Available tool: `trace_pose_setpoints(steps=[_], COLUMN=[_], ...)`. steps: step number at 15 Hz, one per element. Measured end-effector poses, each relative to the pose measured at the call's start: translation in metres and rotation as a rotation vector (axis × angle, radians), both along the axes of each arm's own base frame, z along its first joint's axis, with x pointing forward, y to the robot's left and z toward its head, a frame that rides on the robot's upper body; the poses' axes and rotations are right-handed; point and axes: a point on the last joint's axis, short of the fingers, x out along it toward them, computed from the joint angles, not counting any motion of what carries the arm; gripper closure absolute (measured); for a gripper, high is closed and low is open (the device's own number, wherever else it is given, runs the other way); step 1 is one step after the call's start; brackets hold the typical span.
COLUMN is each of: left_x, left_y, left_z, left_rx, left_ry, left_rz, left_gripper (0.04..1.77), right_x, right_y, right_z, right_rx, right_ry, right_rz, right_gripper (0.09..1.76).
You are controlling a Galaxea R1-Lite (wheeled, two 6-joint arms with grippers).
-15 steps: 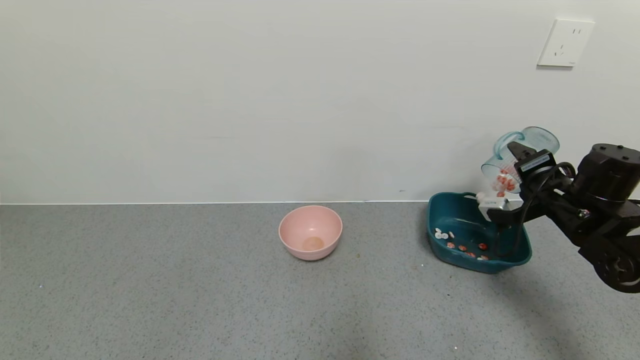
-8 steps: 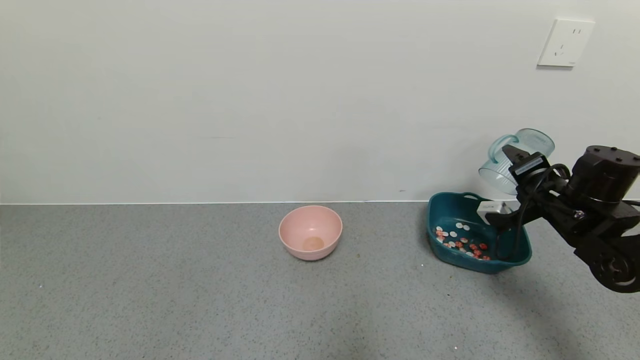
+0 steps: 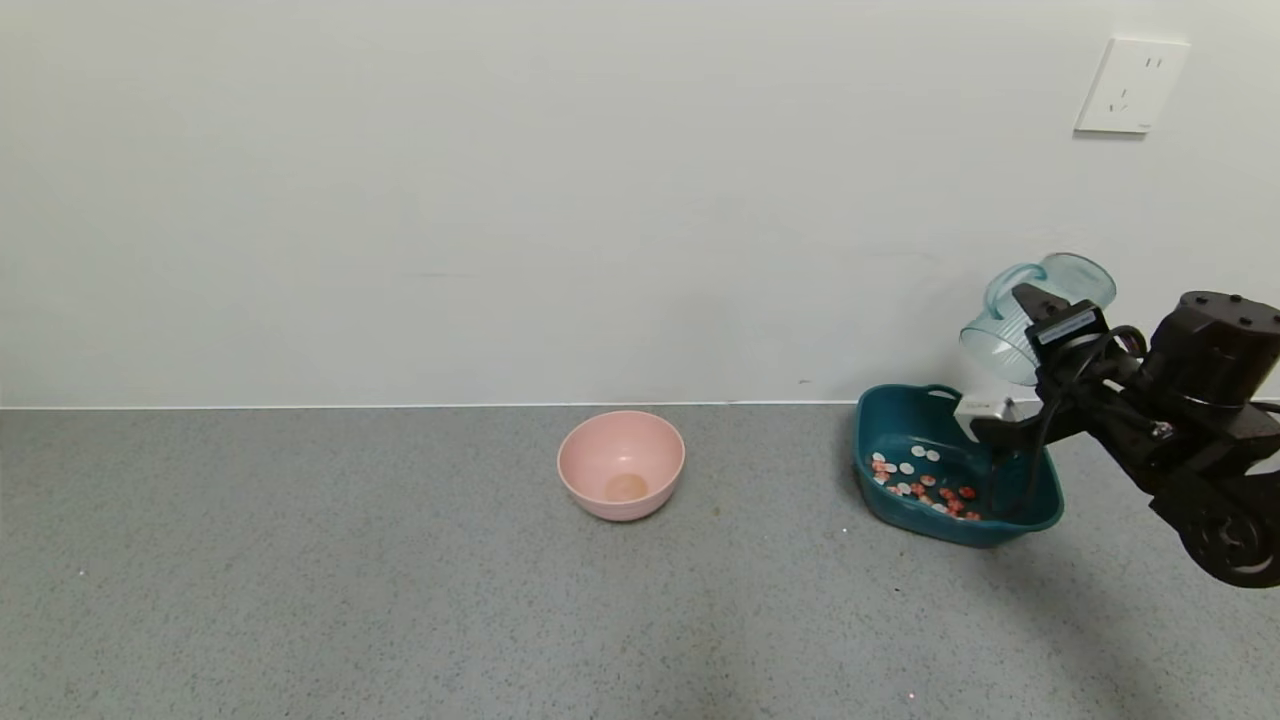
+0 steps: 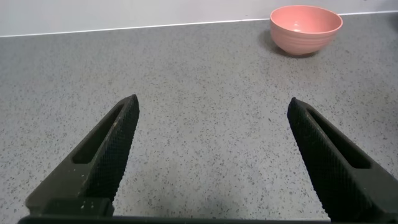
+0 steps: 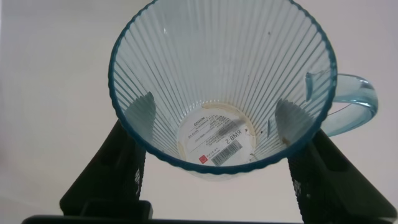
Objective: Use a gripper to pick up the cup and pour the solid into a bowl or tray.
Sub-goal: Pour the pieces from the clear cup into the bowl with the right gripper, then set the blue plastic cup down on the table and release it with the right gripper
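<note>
My right gripper (image 3: 1003,350) is shut on the ribbed blue-green cup (image 3: 1035,315) and holds it tipped over, mouth down and to the left, above the far right part of the dark teal basin (image 3: 960,530). In the right wrist view the cup (image 5: 217,81) is empty, with only a label on its bottom, and the gripper (image 5: 214,106) clamps its sides. The red-orange and white round pieces (image 3: 925,485) lie on the basin floor. My left gripper (image 4: 212,102) is open and empty above bare table; it is out of the head view.
A pink round bowl (image 3: 621,465) stands on the grey table left of the basin; it also shows in the left wrist view (image 4: 306,28). A white wall runs behind the table, with a socket (image 3: 1130,85) at the upper right.
One second ago the cup still held red-orange pieces; now it is empty and many more pieces lie in the basin. The cup dipped a little, then rose back.
</note>
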Motion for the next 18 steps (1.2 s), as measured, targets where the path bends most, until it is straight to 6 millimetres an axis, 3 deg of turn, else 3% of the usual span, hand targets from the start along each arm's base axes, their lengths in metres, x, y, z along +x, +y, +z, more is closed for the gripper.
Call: trace_pose_setpoints(steps=[10,14,18], left_x=[0.0,0.0,0.0], left_y=[0.0,0.0,0.0], left_z=[0.0,0.0,0.0], left_rx=[0.0,0.0,0.0], left_ry=[0.0,0.0,0.0], left_rz=[0.0,0.0,0.0], left_gripper=[0.09,0.09,0.09], right_x=[-0.01,-0.017,-0.024], right_y=[0.001,-0.002,0.009], right_z=[-0.015,-0.004,0.005], right_rx=[0.771,0.994,1.27], right_ry=[-0.081,-0.2,-0.269], right_rz=[-0.039,-0.115,-0.045], right_gripper=[0.51,0.51,0.51])
